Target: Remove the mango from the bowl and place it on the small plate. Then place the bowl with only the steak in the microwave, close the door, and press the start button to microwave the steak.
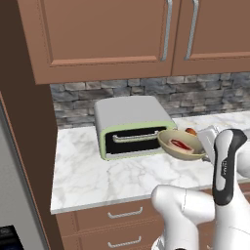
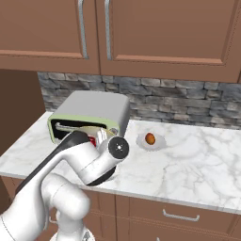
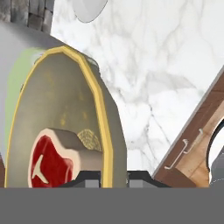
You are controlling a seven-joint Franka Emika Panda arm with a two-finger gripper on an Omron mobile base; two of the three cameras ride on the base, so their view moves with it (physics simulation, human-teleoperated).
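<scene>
A: One steak (image 1: 180, 144) lies in the bowl (image 1: 181, 144), lifted above the marble counter (image 1: 97, 171) just right of the toaster oven (image 1: 132, 124).

B: Right base view?

A: The mango (image 2: 150, 138) sits on the small plate (image 2: 151, 140), right of the toaster.

B: Hand view?

A: The gripper (image 3: 114, 176) jaws are clamped tight on the bowl's yellow rim.

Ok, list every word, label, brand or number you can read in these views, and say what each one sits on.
None can be read.
Toaster oven: no label or brand visible on its front or top.
Bowl, steak, mango, small plate: no markings.
Cabinets, countertop: plain, no text.
</scene>
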